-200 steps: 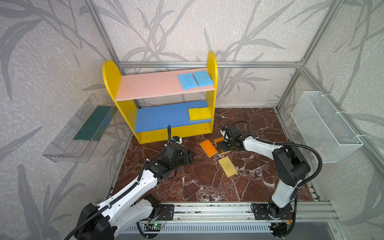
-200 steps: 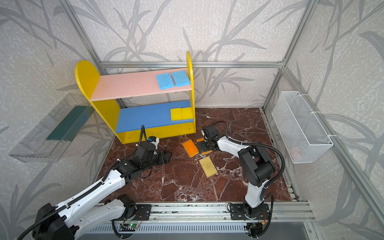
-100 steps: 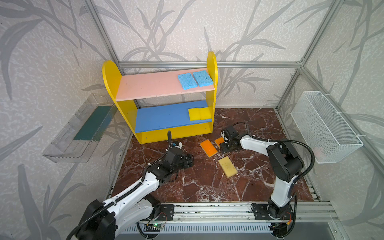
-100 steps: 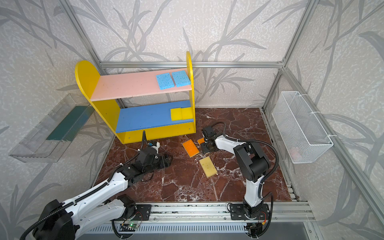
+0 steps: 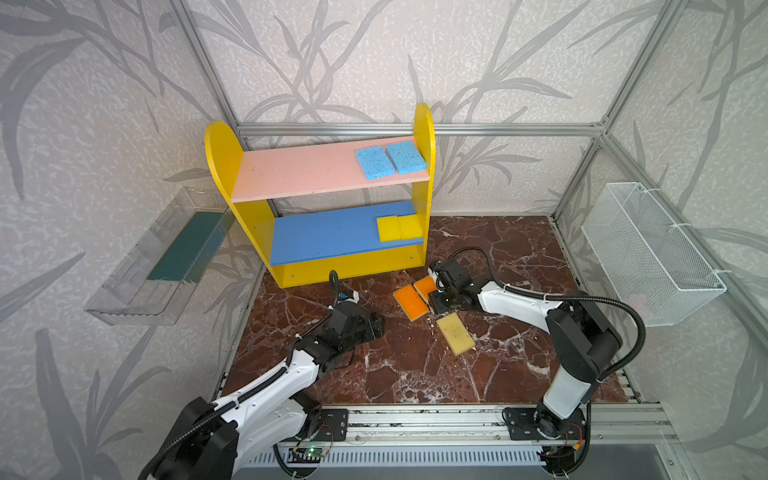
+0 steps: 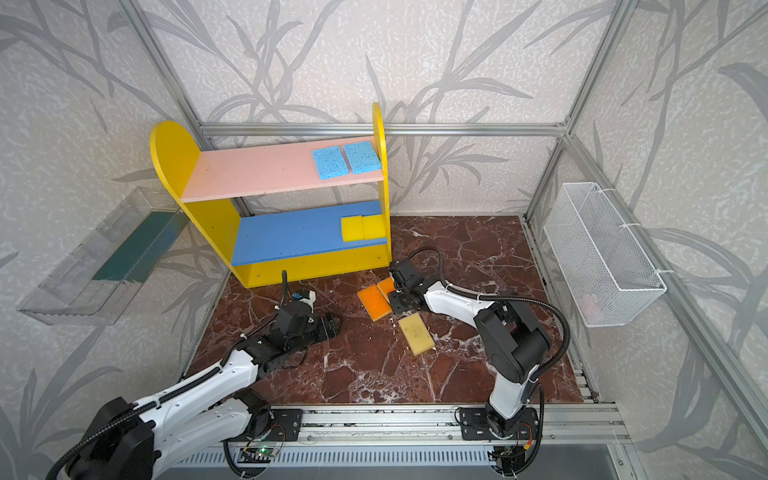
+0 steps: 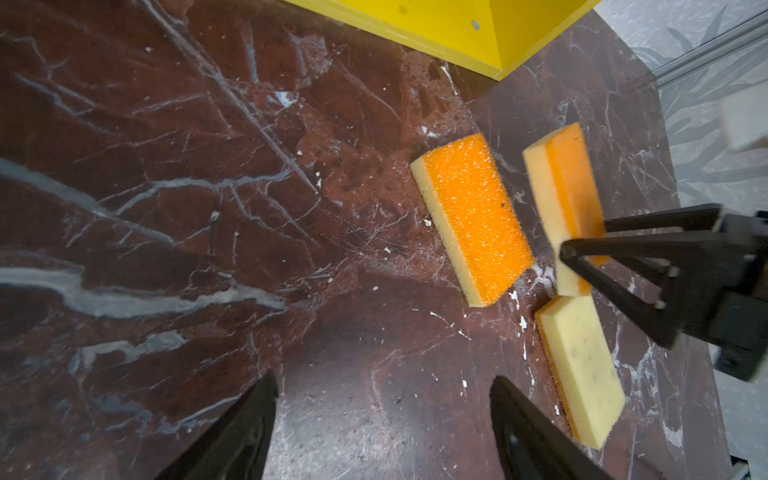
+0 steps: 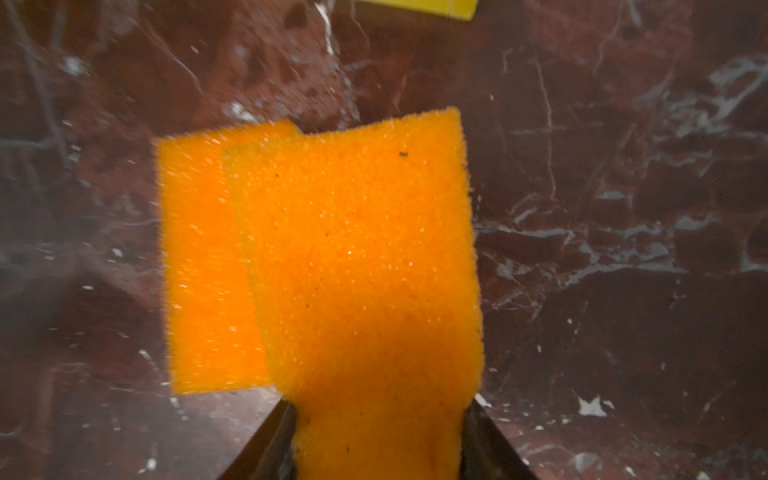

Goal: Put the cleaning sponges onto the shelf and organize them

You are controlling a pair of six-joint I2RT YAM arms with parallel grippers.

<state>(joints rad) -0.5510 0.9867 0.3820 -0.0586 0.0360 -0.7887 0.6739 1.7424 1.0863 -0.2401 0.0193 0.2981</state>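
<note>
The shelf (image 5: 224, 166) stands at the back, with two light blue sponges (image 5: 374, 163) on its pink board and two yellow sponges (image 5: 399, 227) on its blue board. My right gripper (image 8: 378, 415) is shut on one end of an orange sponge (image 8: 353, 249), held tilted just off the floor (image 7: 565, 187). A second orange sponge (image 5: 409, 301) lies flat beside it. A pale speckled sponge (image 5: 456, 333) lies nearer the front. My left gripper (image 7: 382, 378) stands open over bare floor, left of these sponges, with nothing between its fingers.
A clear tray with a green liner (image 5: 174, 257) hangs on the left wall. A white wire basket (image 5: 648, 253) hangs on the right wall. The shelf's yellow base (image 7: 457, 25) is close behind the floor sponges. An aluminium rail (image 5: 415, 419) runs along the front.
My right gripper has closed on the end of the orange sponge and raised it slightly off the floor. The left gripper has shifted a little toward the front, still open.
</note>
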